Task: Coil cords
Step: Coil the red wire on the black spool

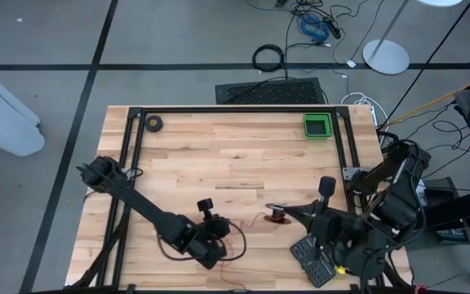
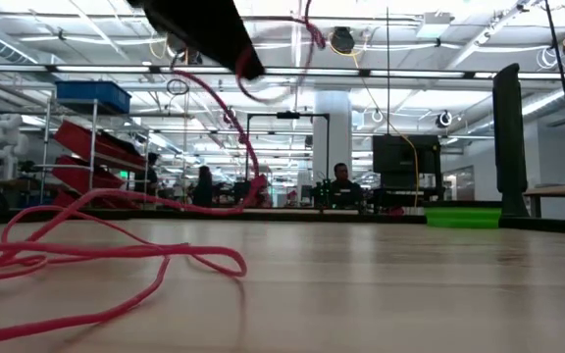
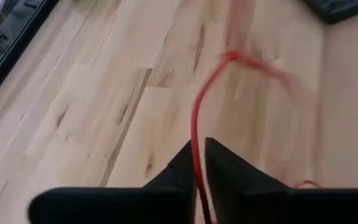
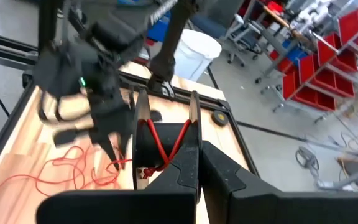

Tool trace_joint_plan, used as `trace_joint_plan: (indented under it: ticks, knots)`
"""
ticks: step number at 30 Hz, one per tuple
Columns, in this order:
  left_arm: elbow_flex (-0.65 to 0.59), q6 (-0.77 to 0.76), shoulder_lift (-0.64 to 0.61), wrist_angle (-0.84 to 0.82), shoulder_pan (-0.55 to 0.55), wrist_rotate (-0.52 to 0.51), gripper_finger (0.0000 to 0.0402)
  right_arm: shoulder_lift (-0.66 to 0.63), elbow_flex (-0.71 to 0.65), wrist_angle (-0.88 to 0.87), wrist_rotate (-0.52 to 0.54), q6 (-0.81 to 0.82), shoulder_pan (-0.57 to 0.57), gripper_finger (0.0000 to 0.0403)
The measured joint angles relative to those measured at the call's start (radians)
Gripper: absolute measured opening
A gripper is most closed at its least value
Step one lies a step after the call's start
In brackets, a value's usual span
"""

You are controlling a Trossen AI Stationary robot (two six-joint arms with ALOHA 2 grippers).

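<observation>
We see the left hand (image 3: 197, 163) low in the high view, left of centre, over the wooden worktop (image 1: 235, 155). In its wrist view its 2 dark fingers (image 3: 225, 165) stand nearly together with a thin red strand of the cords (image 3: 196, 127) running up between them, so we read it as pinched on that strand. The red wire leaves the fingers, curves up across the boards and fades into blur near the upper middle of that frame.

The right hand (image 4: 194, 162) sits lower centre-right in the high view. Its fingers are clamped on a small dark spool (image 4: 151, 149) with red wire crossed over its face; in the high view the spool (image 1: 277, 216) shows as a small round dark bundle just right of centre, low on the worktop.

Loose red wire (image 1: 233, 237) lies in loops between the 2 hands near the lower edge, and in the low view it sprawls across the left foreground (image 2: 77, 260), with 1 strand rising to the upper left of the frame.

A green tray (image 1: 317, 125) sits at the upper right of the worktop, and a small dark tape roll (image 1: 153, 124) at the upper left, both well apart from the hands.
</observation>
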Motion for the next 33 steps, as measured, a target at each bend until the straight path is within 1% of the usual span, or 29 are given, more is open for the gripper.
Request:
trace_joint_plan:
  ticks: [3,7,10,13,17,21,27,33]
  knots:
    - [0.0,-0.001,-0.033,-0.004,-0.023,0.015,0.0006,-0.008,0.0,-0.038,0.001,0.046,0.001,0.0]
    - [0.002,-0.001,-0.044,-0.046,-0.05,0.074,0.0008,-0.009,0.0,-0.051,0.043,0.065,0.014,0.0]
    - [0.002,-0.018,-0.044,-0.13,-0.069,0.123,0.0005,-0.01,0.0,-0.051,0.047,0.07,0.027,0.0]
    - [0.002,-0.081,-0.044,-0.229,-0.086,0.16,0.0003,-0.01,0.0,-0.051,0.056,0.071,0.042,0.0]
    - [0.002,-0.146,-0.044,-0.338,-0.109,0.162,0.0003,-0.01,0.0,-0.051,0.096,0.072,0.062,0.0]
    - [0.002,-0.192,-0.044,-0.408,-0.135,0.192,0.0003,-0.011,0.0,-0.051,0.102,0.077,0.076,0.0]
    - [0.002,-0.226,-0.044,-0.452,-0.183,0.24,0.0002,-0.017,0.0,-0.056,0.163,0.078,0.092,0.0]
    - [0.001,-0.245,-0.052,-0.455,-0.224,0.288,0.0002,-0.06,0.0,-0.078,0.174,0.074,0.092,0.0]
